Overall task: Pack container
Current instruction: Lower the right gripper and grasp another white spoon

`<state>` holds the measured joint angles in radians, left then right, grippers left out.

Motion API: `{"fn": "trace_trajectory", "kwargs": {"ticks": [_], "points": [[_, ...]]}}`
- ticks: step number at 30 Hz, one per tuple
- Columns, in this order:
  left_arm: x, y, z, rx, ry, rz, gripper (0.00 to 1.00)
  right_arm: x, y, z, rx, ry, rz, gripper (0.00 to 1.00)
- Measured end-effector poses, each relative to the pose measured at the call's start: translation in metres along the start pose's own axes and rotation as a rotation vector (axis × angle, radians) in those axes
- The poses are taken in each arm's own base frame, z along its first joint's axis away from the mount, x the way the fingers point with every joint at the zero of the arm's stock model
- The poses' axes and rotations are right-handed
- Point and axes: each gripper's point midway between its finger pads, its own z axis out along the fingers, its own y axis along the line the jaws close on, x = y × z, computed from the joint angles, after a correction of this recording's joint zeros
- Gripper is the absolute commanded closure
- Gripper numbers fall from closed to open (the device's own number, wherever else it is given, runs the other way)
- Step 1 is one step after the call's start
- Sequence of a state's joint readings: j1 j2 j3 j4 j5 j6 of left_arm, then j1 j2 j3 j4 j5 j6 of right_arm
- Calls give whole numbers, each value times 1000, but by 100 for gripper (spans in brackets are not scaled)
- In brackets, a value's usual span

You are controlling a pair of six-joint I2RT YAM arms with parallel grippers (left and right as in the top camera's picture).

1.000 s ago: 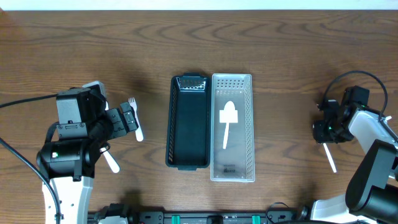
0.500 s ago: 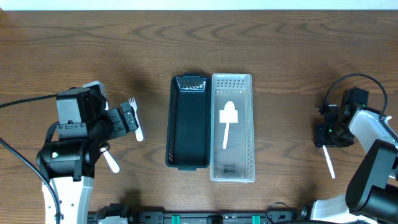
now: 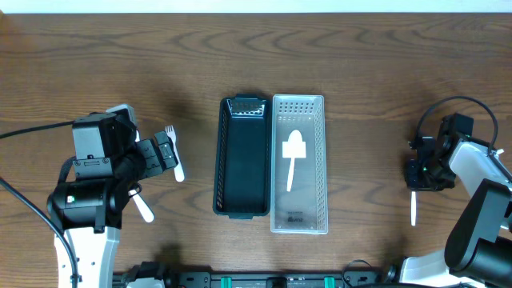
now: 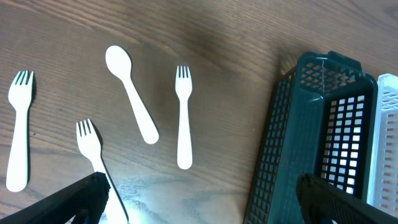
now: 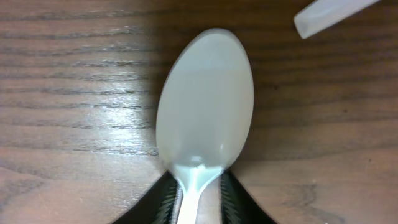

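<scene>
A dark green basket (image 3: 220, 160) and a white basket (image 3: 320, 160) stand side by side at the table's middle. One white spoon (image 3: 293, 156) lies in the white basket. My right gripper (image 3: 418, 172) is low over the table at the far right, its fingers closing on the neck of another white spoon (image 5: 204, 99); that spoon's handle (image 3: 413, 210) points toward the front edge. My left gripper (image 4: 199, 205) is open and empty, hovering at the left over a loose spoon (image 4: 130, 93) and three forks (image 4: 182, 118).
The end of another white utensil handle (image 5: 329, 14) lies just beyond the bowl of the spoon at my right gripper. In the left wrist view the dark basket's corner (image 4: 292, 124) is at the right, close to the right finger.
The spoon's handle at the right gripper has swung from slanting right to pointing straight toward the front edge. The right gripper shifted slightly. The left arm has not moved.
</scene>
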<state>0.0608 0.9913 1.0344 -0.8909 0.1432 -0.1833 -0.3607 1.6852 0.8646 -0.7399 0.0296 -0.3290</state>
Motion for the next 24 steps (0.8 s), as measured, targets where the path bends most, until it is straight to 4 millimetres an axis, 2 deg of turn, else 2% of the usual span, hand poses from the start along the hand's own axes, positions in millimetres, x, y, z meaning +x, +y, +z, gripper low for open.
{"fn": "trace_trajectory", "kwargs": {"ticks": [4, 13, 24], "points": [[0, 0, 0, 0, 0, 0, 2, 0, -1, 0, 3, 0, 3, 82], [0, 0, 0, 0, 0, 0, 2, -3, -5, 0, 25, -11, 4, 97], [0, 0, 0, 0, 0, 0, 2, -10, -9, 0, 44, -41, 6, 99]]}}
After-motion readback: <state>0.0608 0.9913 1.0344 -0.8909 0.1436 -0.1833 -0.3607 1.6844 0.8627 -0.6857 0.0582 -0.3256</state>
